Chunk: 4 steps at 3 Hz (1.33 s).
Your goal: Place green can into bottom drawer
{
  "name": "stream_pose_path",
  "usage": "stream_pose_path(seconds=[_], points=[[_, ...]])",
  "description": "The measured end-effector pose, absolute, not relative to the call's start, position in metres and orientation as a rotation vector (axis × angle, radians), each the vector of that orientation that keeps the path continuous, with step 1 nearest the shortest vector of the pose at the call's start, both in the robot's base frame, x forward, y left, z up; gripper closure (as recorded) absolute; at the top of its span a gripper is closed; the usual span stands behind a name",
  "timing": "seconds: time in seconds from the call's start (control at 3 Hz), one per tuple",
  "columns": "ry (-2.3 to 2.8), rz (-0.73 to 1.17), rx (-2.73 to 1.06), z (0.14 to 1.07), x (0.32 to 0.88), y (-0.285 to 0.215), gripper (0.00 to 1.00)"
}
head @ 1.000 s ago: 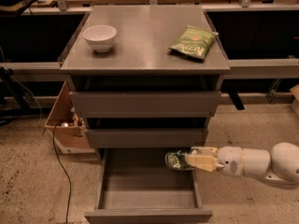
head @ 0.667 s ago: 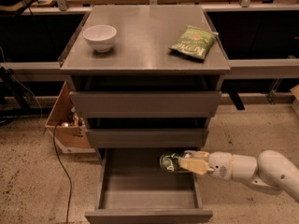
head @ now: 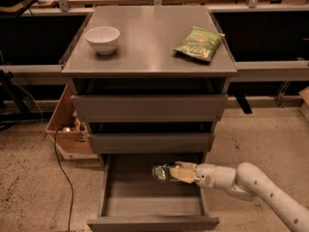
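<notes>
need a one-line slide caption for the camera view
Gripper holds the green can on its side above the open bottom drawer.

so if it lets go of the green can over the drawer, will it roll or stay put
The green can lies on its side in the gripper, over the open bottom drawer. Being a cylinder, it would probably roll on the flat drawer floor until a wall stops it. It looks rigid, so likely firm to grip, though its smooth skin may slip.
</notes>
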State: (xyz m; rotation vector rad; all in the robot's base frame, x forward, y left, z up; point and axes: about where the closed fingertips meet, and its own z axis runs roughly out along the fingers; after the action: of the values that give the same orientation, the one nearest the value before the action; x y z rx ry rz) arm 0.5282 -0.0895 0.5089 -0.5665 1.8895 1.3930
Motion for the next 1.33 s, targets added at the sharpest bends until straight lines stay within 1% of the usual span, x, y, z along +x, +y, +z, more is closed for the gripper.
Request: stream_pose_path(seconds=[0.33,0.67,1.0,1.33], points=[[1.906,1.417,-0.585,0.465,0.541,-0.078,1.0],[1.955,1.385,-0.591,0.417,0.546,-0.07,1.0],[2.017,1.311,-0.531,0.366,0.552,-0.06,1.0],[2.022,1.303,-0.529,0.357,0.554,-0.058,1.0]])
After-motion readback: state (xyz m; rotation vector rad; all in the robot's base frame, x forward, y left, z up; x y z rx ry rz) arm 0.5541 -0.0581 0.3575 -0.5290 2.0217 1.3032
